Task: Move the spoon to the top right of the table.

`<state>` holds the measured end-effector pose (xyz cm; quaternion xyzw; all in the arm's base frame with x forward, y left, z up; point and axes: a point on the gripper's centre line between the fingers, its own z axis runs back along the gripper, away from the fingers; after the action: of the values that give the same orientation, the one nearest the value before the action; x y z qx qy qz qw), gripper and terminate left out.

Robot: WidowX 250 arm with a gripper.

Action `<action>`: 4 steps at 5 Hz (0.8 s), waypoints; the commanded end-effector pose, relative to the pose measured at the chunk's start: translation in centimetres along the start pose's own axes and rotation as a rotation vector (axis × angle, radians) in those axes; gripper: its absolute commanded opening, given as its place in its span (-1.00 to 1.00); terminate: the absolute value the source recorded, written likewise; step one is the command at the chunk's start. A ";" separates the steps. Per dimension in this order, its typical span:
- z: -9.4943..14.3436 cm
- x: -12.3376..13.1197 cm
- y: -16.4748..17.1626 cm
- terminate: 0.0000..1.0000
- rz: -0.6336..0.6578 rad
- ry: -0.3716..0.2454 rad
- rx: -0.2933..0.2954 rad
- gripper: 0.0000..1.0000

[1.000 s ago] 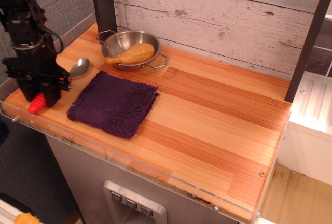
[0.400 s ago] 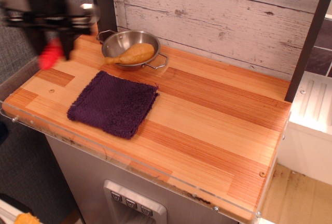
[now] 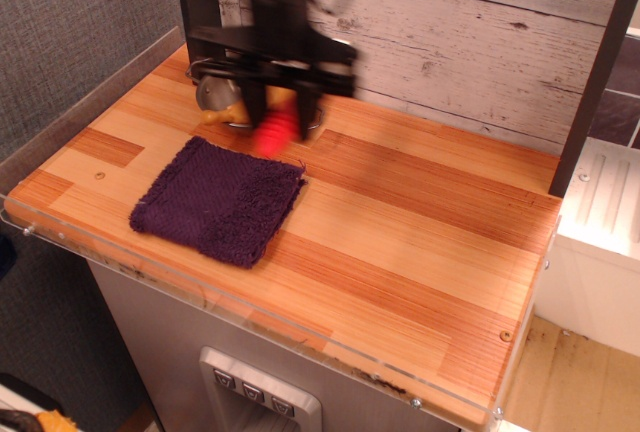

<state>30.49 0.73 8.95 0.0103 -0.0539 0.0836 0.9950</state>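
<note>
Cloth (image 3: 219, 201): dark purple, flat on the left half of the table (image 3: 420, 222), unmoved over the last second; taken as the landmark below.

Pan (image 3: 215, 92): behind the cloth, by the back wall, now mostly hidden by the arm; only a sliver of rim and a bit of the yellow drumstick (image 3: 215, 113) visible at the left of the arm.

Gripper (image 3: 277, 117): blurred with motion, hanging just behind the cloth's far right corner, in front of the pan. A second ago low at the table's left edge, left of the cloth; then raised above the far left corner; now carried rightward past the cloth's back edge. Fingers clenched on the red handle, judging by the red shape between them.

Spoon (image 3: 275, 134): off the wood, red handle hanging down from the fingers, just above the cloth's far right corner; bowl lost in blur and not made out. A second ago lying at the left edge, left of the cloth.

Meaning for the task: pick-up done, carry under way, roughly the first stretch of the crossing covered.

Right of the cloth: bare wood all the way to the far right corner, well apart from the gripper; that corner judged the target, with more rightward travel, a lowering and a release left to do.
</note>
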 end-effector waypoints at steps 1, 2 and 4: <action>-1.9 0.4 -6.6 -1.00 -0.108 -0.010 -0.009 -1.00; -3.7 1.2 -8.1 -1.00 -0.056 -0.054 0.022 -1.00; -5.4 2.4 -9.3 -1.00 -0.001 -0.079 0.023 -1.00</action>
<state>34.96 -7.32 1.78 0.0324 -0.0667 0.0846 0.9937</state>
